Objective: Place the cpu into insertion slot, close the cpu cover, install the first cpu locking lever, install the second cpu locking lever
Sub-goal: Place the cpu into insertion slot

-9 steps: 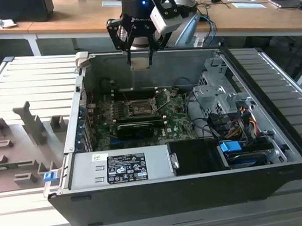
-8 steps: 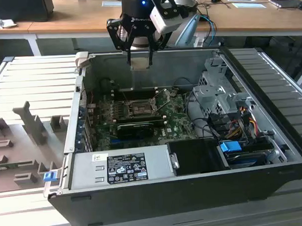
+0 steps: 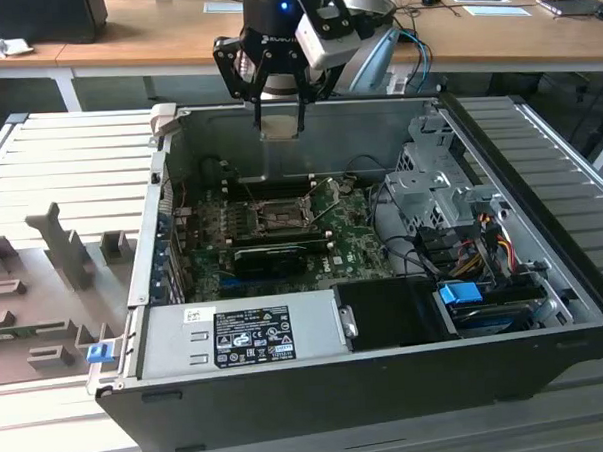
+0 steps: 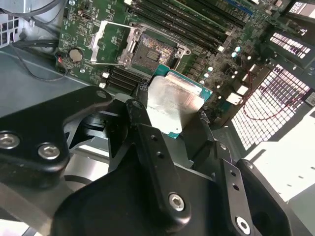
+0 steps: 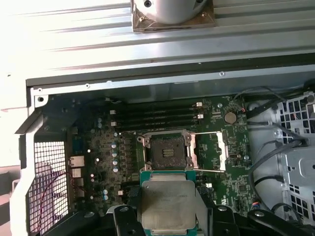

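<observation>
The gripper (image 4: 172, 110) is clamped on the cpu (image 4: 174, 101), one black finger (image 4: 140, 105) pressing each of two opposite edges, with the dull silver top facing the camera in both wrist views. In the exterior view the gripper (image 3: 279, 122) hangs over the far wall of the open computer case (image 3: 540, 176), clear of everything inside. Below it and well apart from the chip, the insertion slot (image 5: 165, 151) lies bare on the green board (image 5: 98, 147), its dark centre uncovered. Just beside the slot, the cpu cover (image 5: 220, 147) is swung open and stands tilted up off the board. Beyond the slot run the long black memory slots (image 5: 152, 115). The case rests on a ribbed grey counter (image 3: 68, 156).
</observation>
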Controlling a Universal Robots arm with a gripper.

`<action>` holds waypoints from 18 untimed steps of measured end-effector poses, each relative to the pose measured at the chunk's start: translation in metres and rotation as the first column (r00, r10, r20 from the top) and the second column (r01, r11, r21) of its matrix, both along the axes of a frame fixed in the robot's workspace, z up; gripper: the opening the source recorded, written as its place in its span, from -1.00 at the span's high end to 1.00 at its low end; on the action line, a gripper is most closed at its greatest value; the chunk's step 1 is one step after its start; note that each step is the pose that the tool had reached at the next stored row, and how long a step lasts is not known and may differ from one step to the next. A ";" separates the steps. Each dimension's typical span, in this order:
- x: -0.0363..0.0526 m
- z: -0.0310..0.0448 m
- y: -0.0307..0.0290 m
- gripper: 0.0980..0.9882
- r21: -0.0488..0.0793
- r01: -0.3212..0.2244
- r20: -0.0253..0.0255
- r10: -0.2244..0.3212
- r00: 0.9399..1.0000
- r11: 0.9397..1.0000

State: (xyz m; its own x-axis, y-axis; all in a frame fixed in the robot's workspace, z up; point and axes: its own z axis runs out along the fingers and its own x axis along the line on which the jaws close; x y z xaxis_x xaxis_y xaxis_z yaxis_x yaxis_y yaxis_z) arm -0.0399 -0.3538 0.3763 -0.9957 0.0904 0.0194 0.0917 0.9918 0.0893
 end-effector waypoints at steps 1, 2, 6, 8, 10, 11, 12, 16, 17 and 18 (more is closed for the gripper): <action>0.0000 -0.0002 0.0000 0.03 0.000 0.000 0.000 0.000 1.000 1.000; 0.0000 -0.0004 0.0000 0.03 0.000 0.000 0.000 0.000 1.000 1.000; 0.0000 -0.0015 0.0000 0.03 0.000 0.001 0.000 -0.001 1.000 1.000; 0.0000 -0.0018 0.0000 0.03 0.000 0.001 0.000 -0.001 1.000 1.000; 0.0000 -0.0018 0.0000 0.03 0.000 0.002 0.000 -0.002 1.000 1.000; 0.0000 -0.0019 0.0000 0.03 0.000 0.003 0.000 -0.003 1.000 1.000; 0.0000 -0.0019 0.0000 0.03 0.000 0.007 0.000 -0.007 1.000 1.000; 0.0000 -0.0020 0.0000 0.03 0.000 0.019 0.000 -0.019 1.000 1.000; 0.0000 -0.0020 0.0000 0.03 0.000 0.024 0.000 -0.024 1.000 1.000; 0.0000 -0.0020 0.0000 0.03 0.000 0.027 0.000 -0.027 1.000 1.000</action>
State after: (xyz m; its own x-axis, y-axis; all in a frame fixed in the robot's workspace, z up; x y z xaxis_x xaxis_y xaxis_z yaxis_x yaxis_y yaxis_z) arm -0.0399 -0.3537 0.3743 -0.9930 0.1168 0.0193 0.1181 0.9890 0.0894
